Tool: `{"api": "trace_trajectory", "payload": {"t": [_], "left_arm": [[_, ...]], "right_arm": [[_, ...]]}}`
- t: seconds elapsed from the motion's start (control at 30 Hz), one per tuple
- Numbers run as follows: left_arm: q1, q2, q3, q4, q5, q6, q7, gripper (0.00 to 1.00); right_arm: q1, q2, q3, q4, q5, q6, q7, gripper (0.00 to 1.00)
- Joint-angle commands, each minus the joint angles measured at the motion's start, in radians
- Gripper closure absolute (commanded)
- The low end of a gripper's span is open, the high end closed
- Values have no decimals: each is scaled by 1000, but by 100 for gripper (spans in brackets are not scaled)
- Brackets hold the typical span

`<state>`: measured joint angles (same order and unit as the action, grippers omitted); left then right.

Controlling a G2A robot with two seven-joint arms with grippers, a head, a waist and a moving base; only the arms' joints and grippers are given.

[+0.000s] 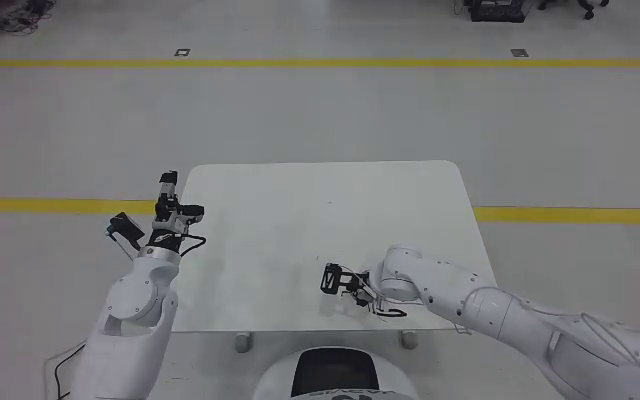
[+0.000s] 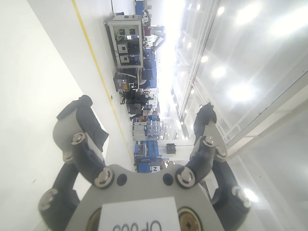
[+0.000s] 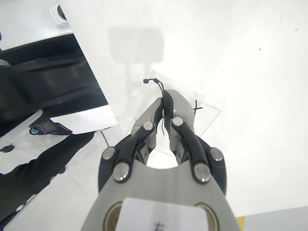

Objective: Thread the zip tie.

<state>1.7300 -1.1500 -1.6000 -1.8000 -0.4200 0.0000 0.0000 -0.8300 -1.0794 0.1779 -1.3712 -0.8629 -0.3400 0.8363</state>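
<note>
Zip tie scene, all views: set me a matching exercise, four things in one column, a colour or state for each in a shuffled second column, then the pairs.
Things:
1. left claw
2. right claw
3. zip tie
4. table

States:
A. white, flat
B. shut on a thin strap
C. open, holding nothing
D. black, pinched between two fingers

Pairs: 1-C, 2-B, 3-D, 4-A.

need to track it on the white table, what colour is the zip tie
Black; the zip tie shows best in the right wrist view.
</note>
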Motion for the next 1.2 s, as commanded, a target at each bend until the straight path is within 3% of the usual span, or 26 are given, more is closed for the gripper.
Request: {"api": "trace_trajectory", "payload": {"t": [0.0,0.13,0.87,1.17], "left_arm": [[0,0,0,0,0,0,0,0],[0,0,0,0,0,0,0,0],[0,0,0,0,0,0,0,0],[0,0,0,0,0,0,0,0]], "right_arm": [[3,-1,-4,3,2,0,-2,91],[5,-3,-8,6,4,0,-3,87],[2,-12,-8,36,-6,0,10,91],[-1,-22,-8,50,-20,0,-5,88]]}}
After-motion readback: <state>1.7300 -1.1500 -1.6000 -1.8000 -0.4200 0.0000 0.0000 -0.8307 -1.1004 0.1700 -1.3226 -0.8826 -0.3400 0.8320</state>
